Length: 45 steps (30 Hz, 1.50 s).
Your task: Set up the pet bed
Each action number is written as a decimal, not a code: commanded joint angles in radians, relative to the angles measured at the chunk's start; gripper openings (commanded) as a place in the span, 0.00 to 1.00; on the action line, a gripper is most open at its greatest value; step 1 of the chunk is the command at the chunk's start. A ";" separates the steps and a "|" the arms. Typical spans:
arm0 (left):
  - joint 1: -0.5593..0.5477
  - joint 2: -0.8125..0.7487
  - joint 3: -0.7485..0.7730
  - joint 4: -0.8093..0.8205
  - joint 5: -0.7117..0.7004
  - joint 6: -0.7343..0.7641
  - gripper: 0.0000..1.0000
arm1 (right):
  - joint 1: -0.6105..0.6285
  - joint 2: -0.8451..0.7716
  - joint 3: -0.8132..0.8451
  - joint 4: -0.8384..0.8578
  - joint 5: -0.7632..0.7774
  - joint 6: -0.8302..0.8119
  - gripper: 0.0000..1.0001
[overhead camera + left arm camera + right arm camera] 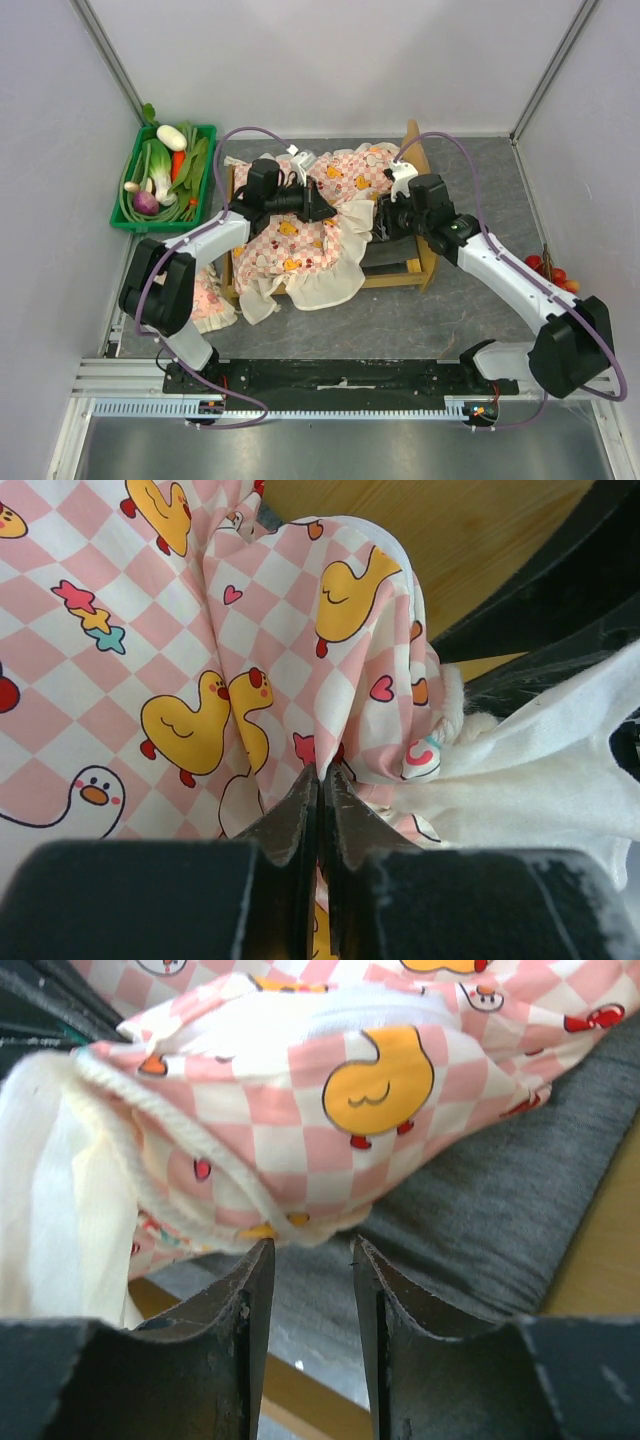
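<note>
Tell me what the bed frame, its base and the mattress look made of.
Bed frame: light wood, smooth matte finish, faint grain showing.
Base: dark grey cloth, felt-like, with a flecked surface.
Mattress: thin printed woven cloth, probably cotton, pink checks with ducks, creasing softly. Its cream frill looks like a coarser, gauzy cloth.

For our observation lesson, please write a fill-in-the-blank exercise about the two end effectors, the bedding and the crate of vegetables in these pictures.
1. The left end effector is ___ on the checked mattress.
2. The right end effector has its jaws ___, above the grey base of the pet bed.
3. The vegetables lie in a ___ crate.

Missing words: shut; open; green.
</note>
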 commanded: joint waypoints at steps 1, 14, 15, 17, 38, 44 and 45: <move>0.013 0.007 0.015 0.033 0.037 -0.029 0.09 | 0.004 0.046 -0.016 0.188 -0.017 0.035 0.44; 0.032 0.002 0.014 0.033 0.036 -0.032 0.08 | 0.004 0.006 0.013 0.138 -0.010 0.008 0.05; 0.033 -0.001 0.015 0.033 0.034 -0.032 0.08 | 0.004 -0.017 0.033 0.100 -0.007 -0.006 0.05; 0.036 -0.002 0.015 0.033 0.034 -0.030 0.07 | 0.004 -0.046 0.080 -0.006 -0.002 -0.035 0.06; 0.055 -0.012 0.019 0.028 0.026 -0.030 0.05 | 0.005 -0.089 0.196 -0.341 0.027 -0.095 0.07; 0.055 -0.007 0.020 0.028 0.042 -0.035 0.04 | 0.005 -0.117 0.193 -0.379 0.100 -0.134 0.10; 0.055 -0.007 0.019 0.028 0.046 -0.036 0.04 | 0.005 -0.115 0.184 -0.376 0.099 -0.137 0.10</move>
